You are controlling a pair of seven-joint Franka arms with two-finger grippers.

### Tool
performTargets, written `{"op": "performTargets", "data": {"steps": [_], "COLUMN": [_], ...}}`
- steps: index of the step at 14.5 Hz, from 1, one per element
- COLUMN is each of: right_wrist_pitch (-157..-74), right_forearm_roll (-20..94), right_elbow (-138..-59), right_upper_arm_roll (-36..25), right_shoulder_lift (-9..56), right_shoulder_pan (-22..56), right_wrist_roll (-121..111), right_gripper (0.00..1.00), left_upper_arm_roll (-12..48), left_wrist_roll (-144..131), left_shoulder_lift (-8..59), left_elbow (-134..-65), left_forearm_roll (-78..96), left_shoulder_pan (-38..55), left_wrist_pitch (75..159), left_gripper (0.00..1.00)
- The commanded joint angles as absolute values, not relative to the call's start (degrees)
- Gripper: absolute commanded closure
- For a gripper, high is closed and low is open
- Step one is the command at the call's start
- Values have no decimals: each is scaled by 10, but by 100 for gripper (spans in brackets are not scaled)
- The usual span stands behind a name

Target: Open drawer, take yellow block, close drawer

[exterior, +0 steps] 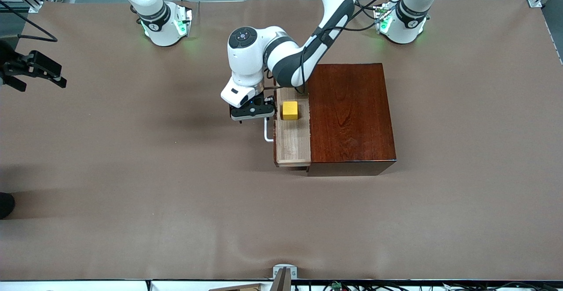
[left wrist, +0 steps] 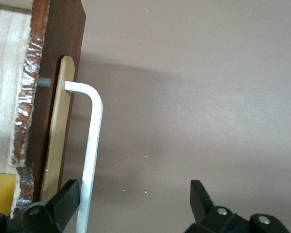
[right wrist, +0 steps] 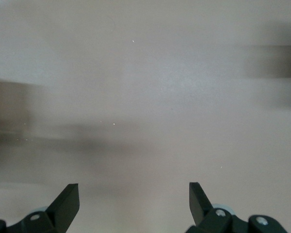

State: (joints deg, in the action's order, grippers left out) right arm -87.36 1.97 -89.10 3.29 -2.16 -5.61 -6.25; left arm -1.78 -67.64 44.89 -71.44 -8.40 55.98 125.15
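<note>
Left gripper (exterior: 252,111) hung open by the white handle (exterior: 267,133), beside the yellow block (exterior: 290,110) in the open drawer (exterior: 292,143). It could bump the drawer shut reaching over. Right gripper (right wrist: 134,206) waited open over the desk (exterior: 132,185).

Glossy reddish wooden box (exterior: 352,115); pale matt wood drawer (exterior: 292,143).

A wide table (exterior: 132,185) covered in a plain brown sheet carries everything. Directly on it, toward the left arm's end, sits a glossy dark reddish-brown wooden box (exterior: 352,115). Its pale wood drawer (exterior: 294,143) stands pulled out toward the right arm's end, above the brown surface. The two white arm bases (exterior: 165,27) stand on the table along the edge farthest from the front camera.
</note>
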Motion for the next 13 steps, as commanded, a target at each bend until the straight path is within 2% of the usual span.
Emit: {"op": "performTargets", "data": {"steps": [1,4,7,13], "right_wrist_pitch": [-868,-867,-866,-828], "right_forearm_roll": [20,24,25,39], "right_elbow": [-879,-879,-879,-882], "right_upper_arm_roll": [35,35,35,40], "right_shoulder_lift": [8,10,13,13], "right_shoulder_pan": [-73,-84,-84,-20], "right_wrist_roll": [-63,-63,-25,182], "right_gripper": [0,0,0,0], "left_upper_arm_roll": [-20,-32,-61,-70], "left_wrist_roll": [-695,-695,-686,-570], "left_shoulder_lift": [448,414,340,224], "left_elbow": [-695,-696,-700,-708], "left_forearm_roll": [-92,-93,-98,-99], "left_shoulder_pan": [563,563,559,480], "left_wrist_pitch": [1250,1218,1148,991], "left_gripper": [0,0,0,0]}}
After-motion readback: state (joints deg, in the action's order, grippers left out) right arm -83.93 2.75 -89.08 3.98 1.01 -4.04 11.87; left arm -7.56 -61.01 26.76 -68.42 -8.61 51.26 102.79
